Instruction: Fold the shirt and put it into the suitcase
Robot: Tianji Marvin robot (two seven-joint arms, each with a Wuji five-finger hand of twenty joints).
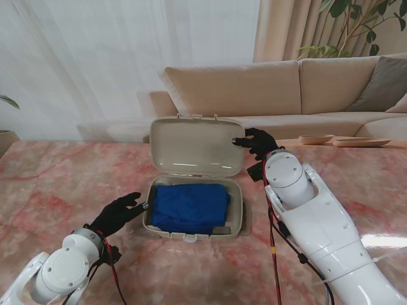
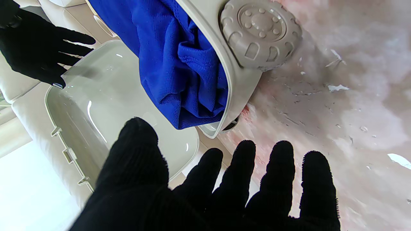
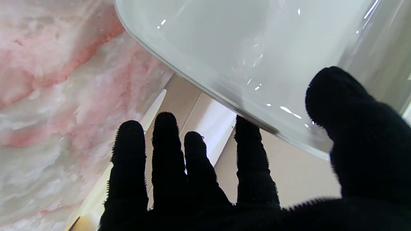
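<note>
The beige suitcase (image 1: 191,236) lies open in the middle of the table, its lid (image 1: 194,146) standing upright on the far side. Inside the base lies the folded blue shirt (image 1: 191,206), bunched against one wall (image 2: 173,57). My left hand (image 1: 117,213) hovers open, fingers spread, above the table just left of the base, near a suitcase wheel (image 2: 260,32). My right hand (image 1: 257,141) is at the lid's upper right corner. Its thumb (image 3: 353,128) sits in front of the lid's inner face (image 3: 257,48), one fingertip touches the rim, and the others are spread behind.
The pink marble table (image 1: 63,178) stretches to both sides of the case. Two flat wooden dishes (image 1: 316,138) (image 1: 361,142) sit at the far right. A beige sofa (image 1: 286,89) stands behind the table. Red and black cables run along my right arm.
</note>
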